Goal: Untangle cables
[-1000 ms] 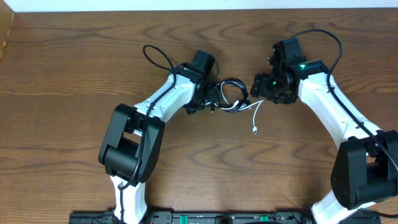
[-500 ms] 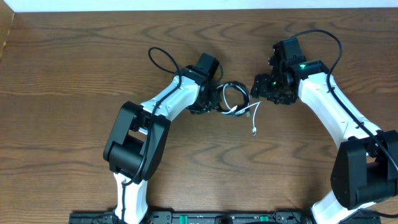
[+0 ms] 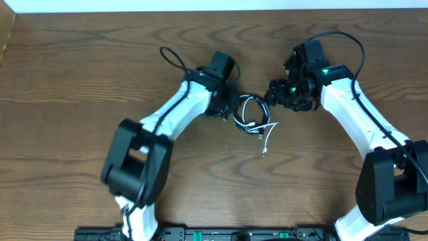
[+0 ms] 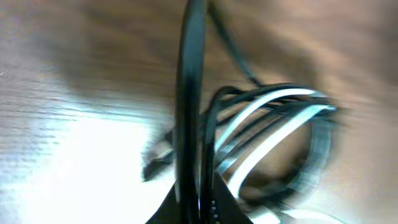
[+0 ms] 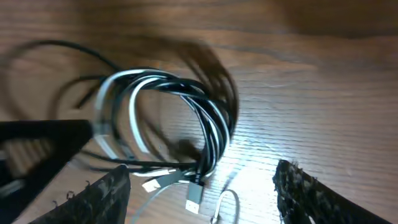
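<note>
Mid-untangling, the left gripper (image 3: 233,110) seemed clamped on the coiled cables (image 5: 211,127) lying on the table (image 3: 80,67), while the right gripper (image 3: 271,94), spread wide just beside them, would likely need to pinch one strand.

2 white arms (image 3: 179,109), black joints (image 3: 136,163), green light (image 3: 326,71)

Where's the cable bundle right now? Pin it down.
Overhead view: the cables lie coiled near centre, between the left claw and the right claw, white tail trailing toward the robot.
</note>
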`<state>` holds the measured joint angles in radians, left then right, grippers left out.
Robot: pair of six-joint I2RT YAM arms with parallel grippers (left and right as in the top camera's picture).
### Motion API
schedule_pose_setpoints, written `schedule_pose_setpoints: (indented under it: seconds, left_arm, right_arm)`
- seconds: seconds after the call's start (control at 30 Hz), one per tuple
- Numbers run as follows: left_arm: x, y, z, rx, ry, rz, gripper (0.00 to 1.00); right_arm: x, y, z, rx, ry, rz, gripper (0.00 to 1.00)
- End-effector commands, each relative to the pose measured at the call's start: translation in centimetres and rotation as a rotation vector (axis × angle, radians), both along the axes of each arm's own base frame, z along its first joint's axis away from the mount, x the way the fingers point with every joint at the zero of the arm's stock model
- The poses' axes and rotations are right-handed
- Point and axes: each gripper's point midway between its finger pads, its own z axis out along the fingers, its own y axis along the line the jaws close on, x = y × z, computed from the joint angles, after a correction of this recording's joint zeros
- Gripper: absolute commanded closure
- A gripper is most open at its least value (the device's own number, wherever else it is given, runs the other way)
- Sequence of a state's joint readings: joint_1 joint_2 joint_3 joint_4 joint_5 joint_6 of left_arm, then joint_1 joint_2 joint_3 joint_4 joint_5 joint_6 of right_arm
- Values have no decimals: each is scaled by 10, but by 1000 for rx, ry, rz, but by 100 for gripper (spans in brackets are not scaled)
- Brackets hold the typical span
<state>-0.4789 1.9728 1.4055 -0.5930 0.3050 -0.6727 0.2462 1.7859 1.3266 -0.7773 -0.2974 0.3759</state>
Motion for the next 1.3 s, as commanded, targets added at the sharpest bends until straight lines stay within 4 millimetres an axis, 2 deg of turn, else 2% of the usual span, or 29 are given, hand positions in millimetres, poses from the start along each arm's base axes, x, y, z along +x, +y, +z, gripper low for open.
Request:
schedule_pose_setpoints:
  seconds: [0.0,0.07,0.2,0.3,0.53,0.73,0.87,0.97,1.07,1.13,1.27]
  left_arm:
    - [4,-21,75,-166,-149,-81,92]
    - [3,-27,99,-224,-195,-100,93]
    - [2,-30,127,-270,-254,-109,92]
    - [-1,-31,139,-296,-263,-98,93]
    - [-4,-38,162,-460,-217,-99,93]
    - [-3,-43,185,-613,-193,-120,93]
    - [-7,-52,202,-712,-171,-147,93]
    - [-11,-58,215,-778,-162,-178,92]
    - [-13,-60,225,-826,-157,-197,93]
    - [-10,-56,231,-841,-176,-201,93]
    - [5,-32,242,-842,-228,-154,92]
  right_arm:
    - [-2,11,11,45,-28,62,28]
    - [-3,13,11,45,-27,66,28]
    - [-3,16,11,47,-32,72,28]
    - [1,18,13,60,-49,75,28]
    - [2,41,27,198,-70,128,28]
    - [2,45,23,206,-68,137,26]
    - [9,50,8,219,-35,92,26]
    - [13,50,-9,218,-2,67,29]
    - [15,43,-32,173,49,9,31]
    - [14,38,-46,143,84,-28,31]
    - [11,28,-68,121,145,-65,31]
